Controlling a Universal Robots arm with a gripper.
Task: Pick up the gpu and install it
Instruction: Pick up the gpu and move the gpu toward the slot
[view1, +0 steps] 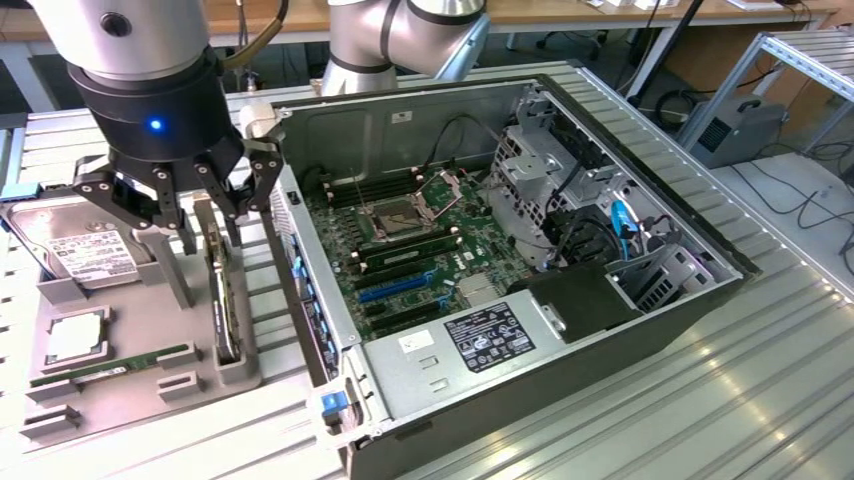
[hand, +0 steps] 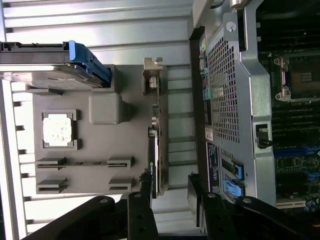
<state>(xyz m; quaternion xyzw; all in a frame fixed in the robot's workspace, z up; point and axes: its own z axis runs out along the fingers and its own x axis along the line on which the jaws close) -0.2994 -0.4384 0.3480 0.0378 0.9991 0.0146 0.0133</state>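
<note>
The gpu (view1: 222, 290) is a thin dark card with a silver bracket. It stands on edge in a slot of the grey holder tray (view1: 127, 400), just beside the open computer case. My gripper (view1: 203, 222) hangs open right above the card's upper edge, one finger on each side, not closed on it. In the wrist view the gpu (hand: 156, 135) runs edge-on away from my gripper (hand: 170, 197). Its near end lies between the two dark fingers (hand: 145, 197), closer to one of them.
On the same tray are a hard drive (view1: 74, 250) with a white label, a CPU (view1: 74, 340) and a green RAM stick (view1: 114, 368). The open case (view1: 667, 300) shows the motherboard (view1: 414, 250), with its metal side wall (hand: 235, 100) close to the card.
</note>
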